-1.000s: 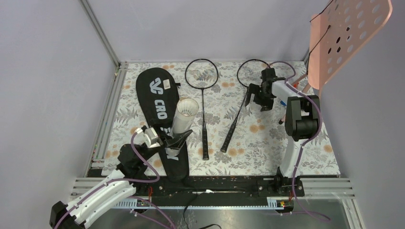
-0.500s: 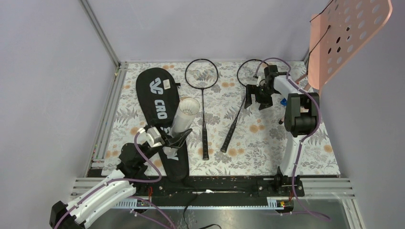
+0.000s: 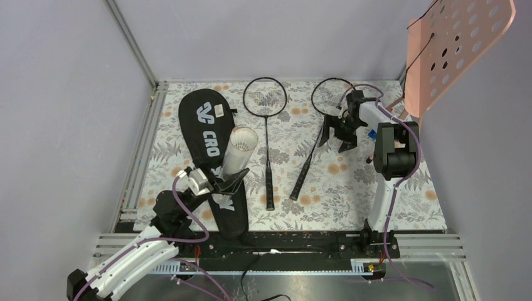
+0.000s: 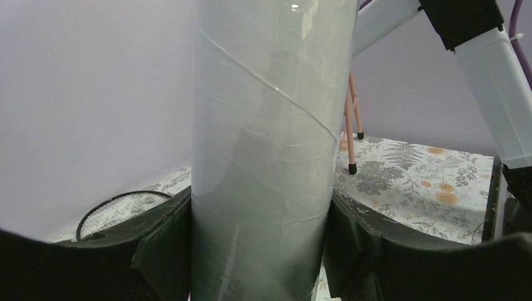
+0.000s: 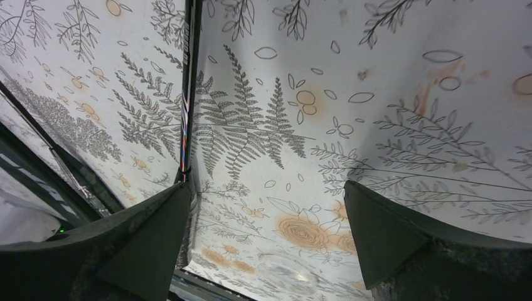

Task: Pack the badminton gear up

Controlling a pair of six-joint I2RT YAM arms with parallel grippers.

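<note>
Found the left end effector point(image 3: 227, 183) at lower left of the overhead frame, clenched around the lower part of the long white tube point(image 3: 240, 153). In the left wrist view, saw its pads point(image 4: 164, 241) pressed against both sides of the tube, which filled the middle of that frame. Held the tube nearly upright, open end leaning slightly toward the top of the frame, above the black "CROSSWAY" bag point(image 3: 202, 119). Could not tell whether the tube's bottom end touched the bag. Could make out a shuttlecock in the tube's open end.

Saw the bag lying flat on the floral tabletop point(image 3: 351, 182), wide end at upper left, narrow end toward the bottom edge.

Noted the left racket point(image 3: 267, 141) at centre, head toward the top, handle straight down. Noted the right racket point(image 3: 308, 160) just beside it, slanted, handle toward lower left.

Found the right end effector point(image 3: 334, 142) released at centre right, fingers spread wide, grasping nothing. Saw one finger close to the right racket's shaft in the right wrist view. Could not tell whether it touched.

Spotted a pink perforated board point(image 3: 458, 44) in the upper right corner.
</note>
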